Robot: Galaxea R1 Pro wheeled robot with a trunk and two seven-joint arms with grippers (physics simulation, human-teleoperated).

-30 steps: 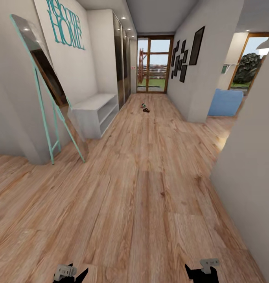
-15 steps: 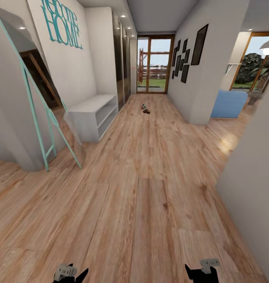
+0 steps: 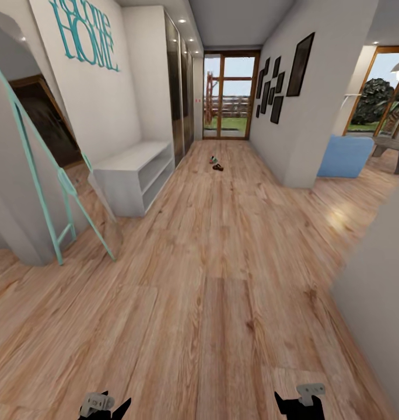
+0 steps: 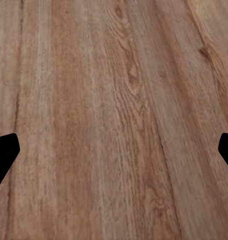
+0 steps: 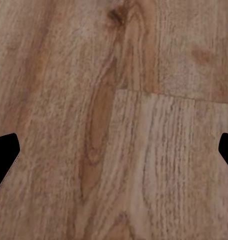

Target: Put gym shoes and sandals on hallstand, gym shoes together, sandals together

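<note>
Shoes (image 3: 216, 163) far ahead — hands (image 3: 106, 405) apart

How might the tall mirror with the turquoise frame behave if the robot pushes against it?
The mirror stands tilted on thin turquoise legs, so a push would probably tip it. Its large glass face looks fragile. The legs rest on smooth wood floor, so they might also slide.

Distant shoes (image 3: 216, 163) too small
</note>
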